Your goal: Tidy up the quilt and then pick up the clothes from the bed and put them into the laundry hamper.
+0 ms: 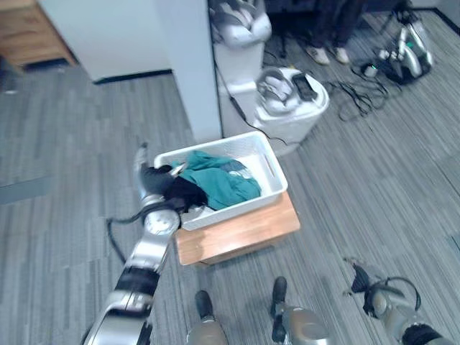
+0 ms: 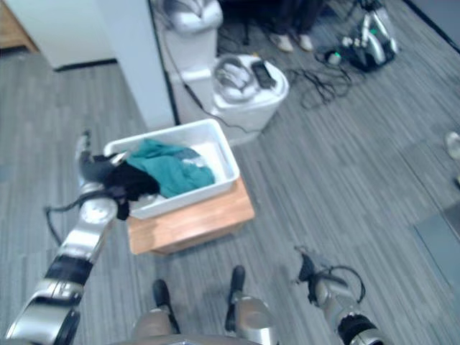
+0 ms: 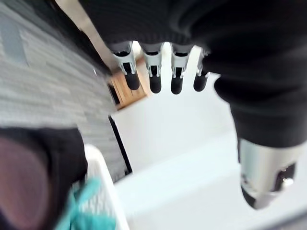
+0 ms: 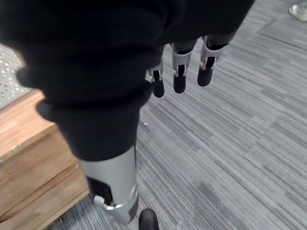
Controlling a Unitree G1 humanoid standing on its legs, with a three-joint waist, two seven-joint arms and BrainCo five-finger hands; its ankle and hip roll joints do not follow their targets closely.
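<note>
Left eye view: white laundry hamper (image 1: 269,172) sits on a low wooden stand (image 1: 244,233) at frame centre, on grey striped carpet (image 1: 65,165). Teal clothes (image 1: 219,180) lie heaped inside the hamper, filling its 9 o'clock half; a darker piece shows at the heap's 1 o'clock edge, though what it is cannot be made out. A black garment (image 1: 188,192) hangs over the hamper's rim at 8 o'clock, just beside the teal heap.

Left hand (image 1: 157,178) is at the hamper's 9 o'clock corner, over the rim, touching or nearly touching the black garment; contact is not clear from here. Left wrist view: fingers (image 3: 154,72) straight in a row, thumb (image 3: 266,179) held apart, nothing in the grasp. Hamper rim (image 3: 103,177) and a scrap of teal cloth show past them.

Right hand (image 1: 368,291) hangs low at 5 o'clock, well apart from the hamper, over bare carpet. Right wrist view: fingers (image 4: 180,72) relaxed and pointing down, holding nothing; a corner of the wooden stand (image 4: 33,158) is beside it.

At 12 o'clock beyond the hamper: a grey pillar (image 1: 190,65), a round white bin (image 1: 291,108), a person's shoes (image 1: 327,54).
</note>
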